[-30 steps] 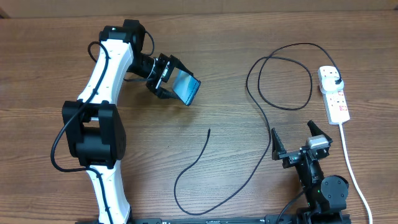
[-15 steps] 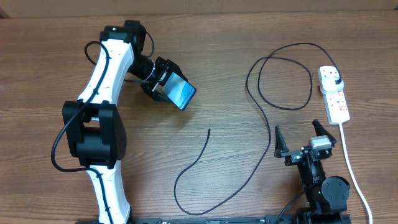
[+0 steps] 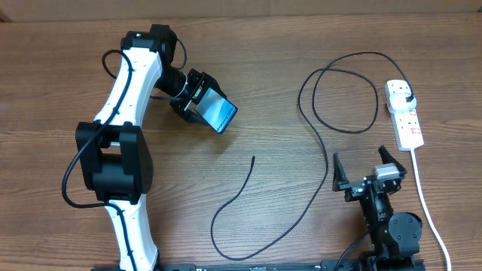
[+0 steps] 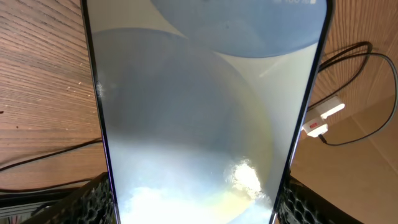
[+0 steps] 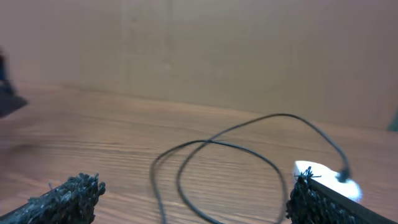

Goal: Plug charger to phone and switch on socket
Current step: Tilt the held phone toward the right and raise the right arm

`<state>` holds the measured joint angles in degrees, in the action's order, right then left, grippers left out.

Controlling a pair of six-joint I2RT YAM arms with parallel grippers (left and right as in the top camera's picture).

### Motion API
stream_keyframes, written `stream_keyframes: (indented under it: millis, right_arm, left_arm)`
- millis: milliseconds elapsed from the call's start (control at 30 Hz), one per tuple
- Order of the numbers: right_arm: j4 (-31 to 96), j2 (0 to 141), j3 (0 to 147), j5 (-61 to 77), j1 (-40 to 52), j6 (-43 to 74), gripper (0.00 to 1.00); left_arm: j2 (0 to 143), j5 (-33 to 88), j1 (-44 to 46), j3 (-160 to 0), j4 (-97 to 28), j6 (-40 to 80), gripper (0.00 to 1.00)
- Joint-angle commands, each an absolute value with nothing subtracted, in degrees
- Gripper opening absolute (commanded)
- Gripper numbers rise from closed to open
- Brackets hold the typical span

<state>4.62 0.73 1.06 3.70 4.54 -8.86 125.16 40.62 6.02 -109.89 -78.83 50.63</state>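
Got the phone [image 3: 221,113] pinched in the left gripper [image 3: 197,102]. Wide open and empty over at the right gripper [image 3: 361,159], with the charger [image 3: 253,159] cable just beside its left finger.

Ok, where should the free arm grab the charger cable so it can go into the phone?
Probably just behind the connector tip, coming straight down with fingers across the charger. That end lies flat and loose on the table in a fairly straight stretch, nothing crowding it.
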Motion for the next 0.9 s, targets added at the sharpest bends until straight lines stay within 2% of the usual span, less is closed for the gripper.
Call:
stream_keyframes:
  millis: [0, 167, 333, 533, 700, 867]
  right_arm:
    - [3.55, 0.19, 0.45, 12.12, 4.82, -6.24, 1.0]
    - [3.07, 0.19, 0.49, 20.84, 4.82, -1.08, 1.0]
    - [4.03, 0.36, 2.02, 19.77, 4.75, 0.23, 1.0]
    - [12.16, 5.15, 11.4, 12.82, 4.75, 0.21, 1.0]
    - [16.12, 16.67, 22.15, 11.75, 4.75, 0.23, 1.0]
    - [21.78, 35.22, 35.16, 16.34, 4.75, 0.21, 1.0]
  left_arm:
    - [125.67, 41.39, 6.46, -111.7, -79.05, 49.76, 0.04]
    - [125.64, 41.58, 6.46, -111.7, -79.07, 49.76, 0.04]
    - [125.64, 41.56, 6.46, -111.7, -79.07, 49.76, 0.04]
    - [125.64, 41.58, 6.46, -111.7, -79.07, 49.78, 0.04]
    - [125.64, 41.65, 6.46, -111.7, -79.07, 49.78, 0.04]
    - [125.67, 42.0, 6.46, -111.7, -79.07, 49.78, 0.04]
